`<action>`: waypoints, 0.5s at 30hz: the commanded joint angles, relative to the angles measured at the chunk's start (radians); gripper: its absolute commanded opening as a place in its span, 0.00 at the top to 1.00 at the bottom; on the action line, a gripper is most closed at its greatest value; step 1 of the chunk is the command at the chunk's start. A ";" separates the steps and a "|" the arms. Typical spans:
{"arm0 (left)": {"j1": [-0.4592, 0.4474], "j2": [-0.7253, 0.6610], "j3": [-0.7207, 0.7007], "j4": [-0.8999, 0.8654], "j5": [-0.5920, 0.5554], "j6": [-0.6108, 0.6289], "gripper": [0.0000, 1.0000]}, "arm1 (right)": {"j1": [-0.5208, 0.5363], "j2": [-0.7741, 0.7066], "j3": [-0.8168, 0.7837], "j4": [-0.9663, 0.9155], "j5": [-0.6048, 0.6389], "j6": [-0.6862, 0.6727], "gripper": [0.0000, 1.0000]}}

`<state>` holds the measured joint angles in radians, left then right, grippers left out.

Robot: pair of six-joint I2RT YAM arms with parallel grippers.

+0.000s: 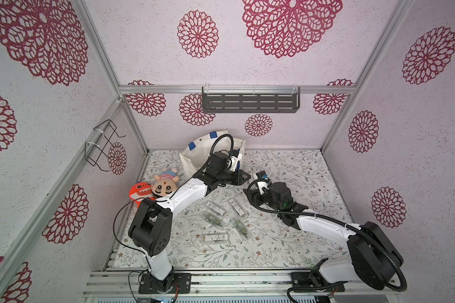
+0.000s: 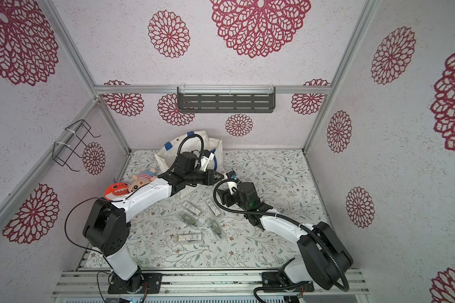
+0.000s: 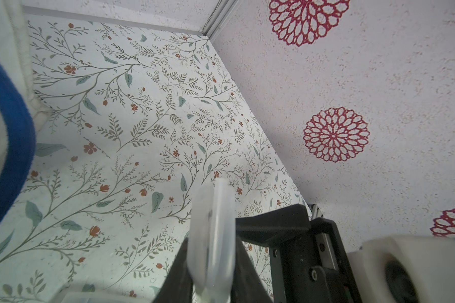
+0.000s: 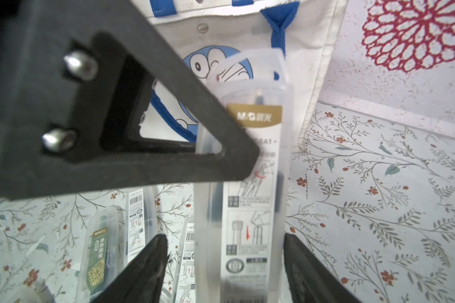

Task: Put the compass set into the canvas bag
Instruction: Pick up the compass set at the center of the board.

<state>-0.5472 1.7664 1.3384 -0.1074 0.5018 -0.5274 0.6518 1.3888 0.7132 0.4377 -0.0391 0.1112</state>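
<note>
The left gripper (image 1: 246,177) is clamped on the clear compass set (image 4: 255,183) near the canvas bag (image 4: 307,52). The right gripper (image 4: 225,241) has its jaws apart, flanking it.

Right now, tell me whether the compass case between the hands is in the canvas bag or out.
Out. The compass case sits clamped in the left hand, outside the canvas bag, facing its cat-printed side.

Table (image 1: 286,168) holds canvas bag (image 1: 195,157), toys (image 1: 164,183), compass sets (image 1: 214,237).
</note>
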 commanded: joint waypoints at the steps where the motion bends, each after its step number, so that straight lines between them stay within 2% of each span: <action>1: 0.037 -0.048 0.024 0.014 -0.033 0.017 0.83 | -0.003 -0.019 0.004 0.033 -0.010 0.006 0.21; 15: 0.246 -0.162 0.227 -0.212 -0.119 0.157 0.84 | -0.018 -0.039 -0.029 -0.009 -0.046 0.015 0.23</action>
<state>-0.3317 1.6348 1.5345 -0.2703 0.4068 -0.4114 0.6373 1.3781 0.6708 0.4194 -0.0639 0.1162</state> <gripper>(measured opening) 0.227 0.770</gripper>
